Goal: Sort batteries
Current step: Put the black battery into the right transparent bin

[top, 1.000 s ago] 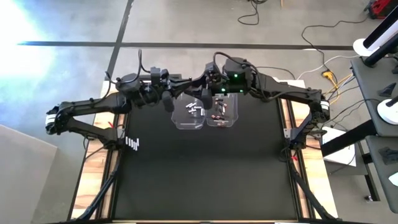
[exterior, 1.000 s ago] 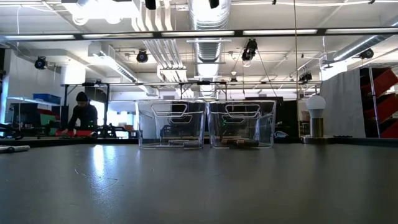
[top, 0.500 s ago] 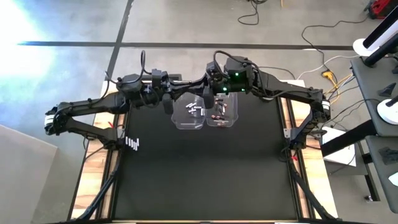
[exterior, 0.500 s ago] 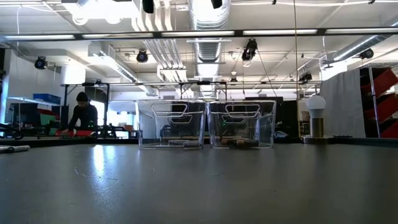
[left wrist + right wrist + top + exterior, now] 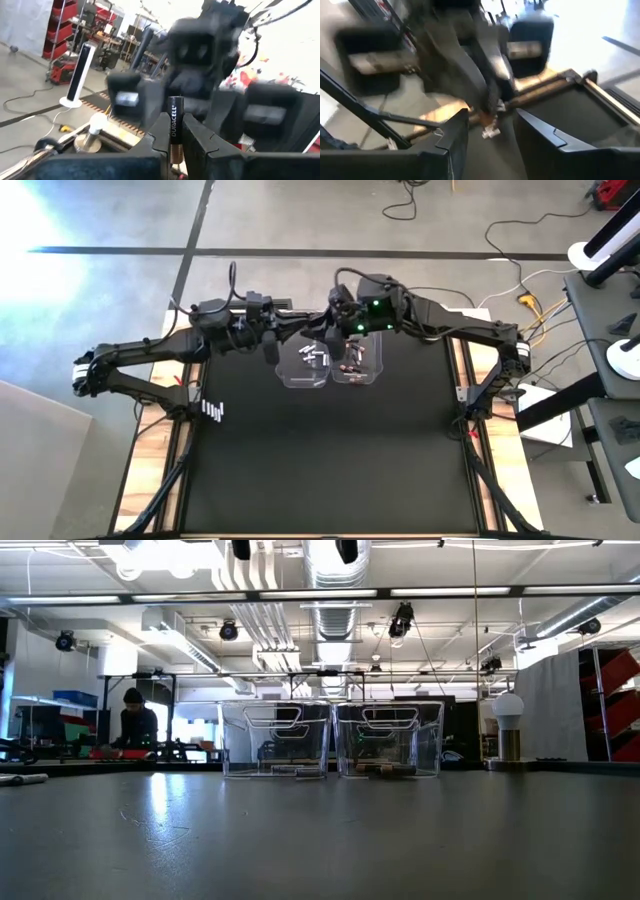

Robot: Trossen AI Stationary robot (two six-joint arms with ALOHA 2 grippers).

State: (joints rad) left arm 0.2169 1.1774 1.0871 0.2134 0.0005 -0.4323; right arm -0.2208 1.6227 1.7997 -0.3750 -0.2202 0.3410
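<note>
Two clear bins (image 5: 275,740) (image 5: 389,739) side by side, touching or nearly so, toward far edge of black worktop (image 5: 320,460). Round white-topped knob object (image 5: 509,726) on the far edge, well apart from bins. Person (image 5: 133,723) in dark clothes bent at a bench in the room behind. Cables (image 5: 530,300) trail across concrete floor.

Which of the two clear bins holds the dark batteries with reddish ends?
The clear bin nearer the right arm's side holds the dark, reddish-ended batteries. The other bin beside it, on the left arm's side, holds the silvery-white batteries.
</note>
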